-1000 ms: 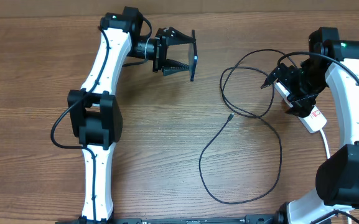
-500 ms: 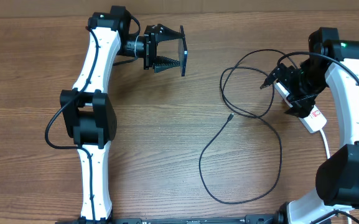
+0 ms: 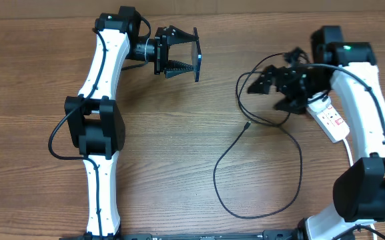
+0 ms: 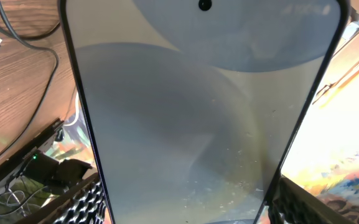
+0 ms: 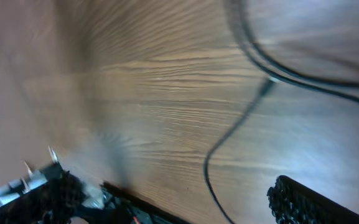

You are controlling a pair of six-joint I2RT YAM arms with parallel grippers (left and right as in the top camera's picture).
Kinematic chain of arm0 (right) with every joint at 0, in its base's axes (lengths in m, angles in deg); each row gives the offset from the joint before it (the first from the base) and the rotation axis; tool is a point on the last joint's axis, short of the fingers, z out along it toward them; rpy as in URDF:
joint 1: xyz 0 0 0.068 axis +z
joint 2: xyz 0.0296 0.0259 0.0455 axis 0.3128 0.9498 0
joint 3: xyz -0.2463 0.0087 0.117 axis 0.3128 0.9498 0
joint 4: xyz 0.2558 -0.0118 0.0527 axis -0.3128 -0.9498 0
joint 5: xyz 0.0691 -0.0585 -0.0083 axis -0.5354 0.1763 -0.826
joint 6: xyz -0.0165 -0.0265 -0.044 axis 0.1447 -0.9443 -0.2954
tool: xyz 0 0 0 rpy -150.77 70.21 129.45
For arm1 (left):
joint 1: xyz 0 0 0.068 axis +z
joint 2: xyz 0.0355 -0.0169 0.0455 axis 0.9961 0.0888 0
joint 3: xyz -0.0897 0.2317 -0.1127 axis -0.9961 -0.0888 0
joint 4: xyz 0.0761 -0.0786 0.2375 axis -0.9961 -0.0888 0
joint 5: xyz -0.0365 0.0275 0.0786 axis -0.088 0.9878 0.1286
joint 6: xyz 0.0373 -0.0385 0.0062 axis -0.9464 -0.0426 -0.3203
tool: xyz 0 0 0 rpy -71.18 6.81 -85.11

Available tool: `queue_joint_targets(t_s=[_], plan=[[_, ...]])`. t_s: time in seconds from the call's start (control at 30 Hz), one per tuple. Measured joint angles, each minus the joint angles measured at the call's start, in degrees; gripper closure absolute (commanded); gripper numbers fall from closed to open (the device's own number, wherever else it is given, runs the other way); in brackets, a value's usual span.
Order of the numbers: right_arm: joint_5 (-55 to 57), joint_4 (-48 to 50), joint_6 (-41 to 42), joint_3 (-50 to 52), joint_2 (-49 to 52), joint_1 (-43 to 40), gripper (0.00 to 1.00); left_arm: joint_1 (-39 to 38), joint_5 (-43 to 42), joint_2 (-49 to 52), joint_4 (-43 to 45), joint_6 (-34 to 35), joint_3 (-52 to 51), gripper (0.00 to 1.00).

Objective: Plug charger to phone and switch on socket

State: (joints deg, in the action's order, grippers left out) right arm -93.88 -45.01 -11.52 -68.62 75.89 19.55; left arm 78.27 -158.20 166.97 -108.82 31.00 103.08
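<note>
The phone (image 4: 191, 124) is clamped by L gripper (image 3: 184, 55), fingers part-closed on its long edges. It is held on edge, well apart from socket (image 3: 330, 120), on the L-arm side. R gripper (image 3: 267, 87) is spread fully wide w/ nothing held, and is hung just beside socket, over the upper cable loops. The charger (image 3: 214, 175) is laid in loops on table (image 3: 179, 167) near socket. Its connector (image 3: 245, 125) is left free, btwn socket & phone, nearer socket.

A wooden table (image 3: 179, 167) (brown, grain running sideways) fills the view.
</note>
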Motion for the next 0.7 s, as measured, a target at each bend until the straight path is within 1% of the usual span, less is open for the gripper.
queue_joint_targets(t_s=[0.13,0.23,0.5,0.7], plan=[[-1.8,3.5,-1.2,0.0,0.0,3.2,0.0,0.0,0.0,0.0,0.0,0.0,0.0,0.29],[-1.9,5.0,-1.6,0.0,0.0,3.7,0.0,0.0,0.0,0.0,-0.9,0.0,0.0,0.29],[4.5,4.7,-1.9,0.0,0.0,3.7,0.0,0.4,0.0,0.0,-1.5,0.0,0.0,0.29],[5.8,4.5,-1.2,0.0,0.0,3.7,0.0,0.4,0.0,0.0,-1.5,0.0,0.0,0.29]])
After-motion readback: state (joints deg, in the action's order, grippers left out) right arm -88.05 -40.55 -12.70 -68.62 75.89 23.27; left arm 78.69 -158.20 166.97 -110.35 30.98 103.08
